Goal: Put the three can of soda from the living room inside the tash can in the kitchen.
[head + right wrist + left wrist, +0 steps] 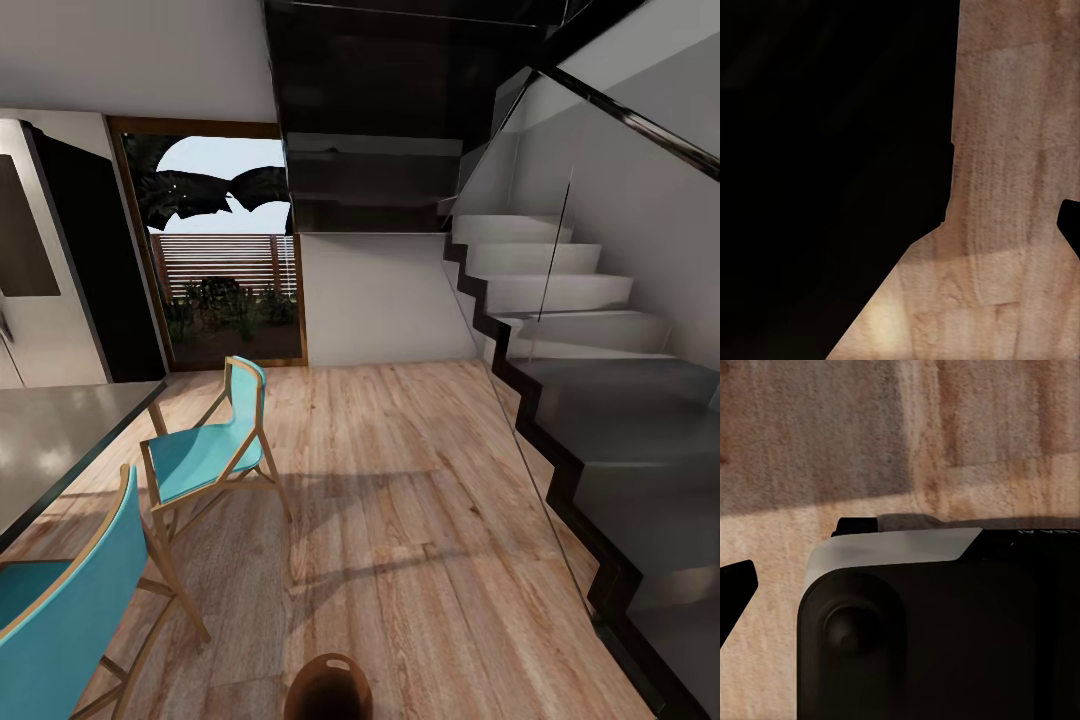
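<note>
Trash can (328,688) low at head-view bottom edge, on wood floor (400,480).
Beside turquoise chairs (205,450), glass-railed staircase (580,330) right; pincer states impossible to tell; partial lettering on dark housing (945,637) unreadable.

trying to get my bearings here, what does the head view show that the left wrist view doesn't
Head view alone: the bin at the bottom edge, two teal chairs, a grey table, the fridge, a glass door and the stairs. Left wrist view alone: a close dark housing with a pale top and a dark tip at the picture's edge. Both share the wood floor.
</note>
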Controlling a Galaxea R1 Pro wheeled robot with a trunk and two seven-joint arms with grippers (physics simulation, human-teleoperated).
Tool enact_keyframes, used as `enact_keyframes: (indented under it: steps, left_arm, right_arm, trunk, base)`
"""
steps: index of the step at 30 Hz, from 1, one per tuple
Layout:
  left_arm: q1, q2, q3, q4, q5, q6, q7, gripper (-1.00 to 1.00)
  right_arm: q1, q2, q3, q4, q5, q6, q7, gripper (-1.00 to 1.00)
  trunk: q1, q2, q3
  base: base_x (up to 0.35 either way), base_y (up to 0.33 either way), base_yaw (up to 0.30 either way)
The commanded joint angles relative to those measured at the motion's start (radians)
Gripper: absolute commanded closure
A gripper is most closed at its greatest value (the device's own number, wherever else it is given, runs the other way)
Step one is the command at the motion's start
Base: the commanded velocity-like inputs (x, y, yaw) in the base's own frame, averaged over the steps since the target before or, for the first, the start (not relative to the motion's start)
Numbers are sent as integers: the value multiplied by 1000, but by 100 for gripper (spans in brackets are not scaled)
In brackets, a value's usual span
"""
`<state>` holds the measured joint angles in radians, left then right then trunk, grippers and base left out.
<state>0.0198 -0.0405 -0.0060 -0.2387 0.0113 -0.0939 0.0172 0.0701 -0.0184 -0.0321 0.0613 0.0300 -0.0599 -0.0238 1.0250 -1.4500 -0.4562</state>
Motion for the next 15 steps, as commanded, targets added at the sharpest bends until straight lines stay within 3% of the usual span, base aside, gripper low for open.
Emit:
enact_keyframes:
  steps: [1, 15]
  left_arm:
    - [0, 0, 0, 0, 0, 0, 0, -100]
    - [0, 0, 0, 0, 0, 0, 0, -100]
  right_arm:
    - [0, 0, 0, 0, 0, 0, 0, -100]
    - [0, 0, 0, 0, 0, 0, 0, -100]
  trunk:
    - [0, 0, 0]
    - [0, 0, 0]
  base:
    - [0, 0, 0]
    - [0, 0, 0]
